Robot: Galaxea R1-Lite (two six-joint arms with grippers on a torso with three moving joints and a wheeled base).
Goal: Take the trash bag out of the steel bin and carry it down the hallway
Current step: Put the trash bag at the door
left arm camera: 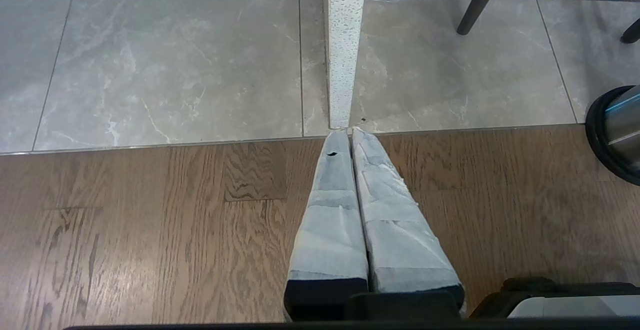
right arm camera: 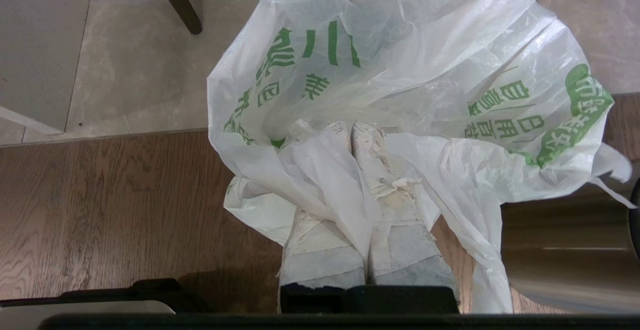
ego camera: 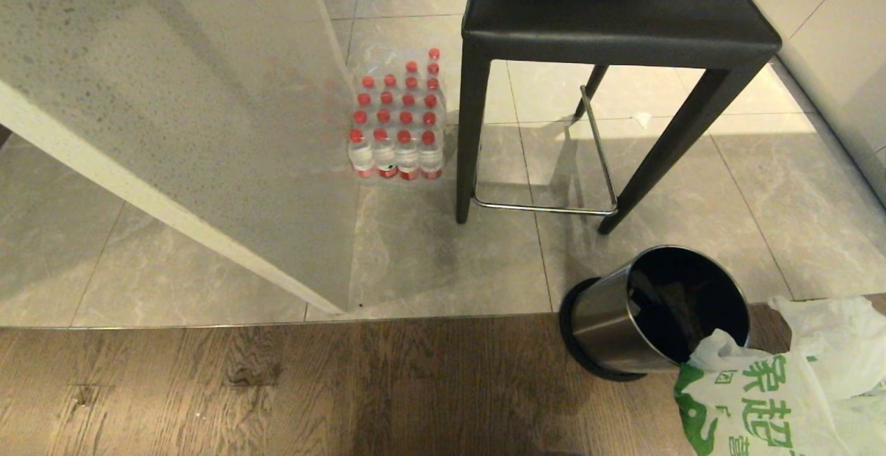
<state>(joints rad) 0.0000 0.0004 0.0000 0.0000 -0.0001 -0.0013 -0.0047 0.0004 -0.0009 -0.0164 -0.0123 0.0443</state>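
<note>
The right gripper (right arm camera: 352, 132) is clenched on the trash bag (ego camera: 775, 394), lower right, its tail clear of the upright steel bin (ego camera: 623, 317). Carry the bag down the hallway. The left gripper (left arm camera: 350, 134) hangs pressed together, empty.

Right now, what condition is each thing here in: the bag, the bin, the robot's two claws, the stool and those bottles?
trash bag: out of the bin, pinched and hanging from the right gripper
steel bin: upright, mouth up, no bag lining it
right gripper: shut on the bag's plastic
left gripper: shut, holding nothing, over the wood floor
stool: upright on the tiles
water bottles: capped, standing together in a pack
</note>
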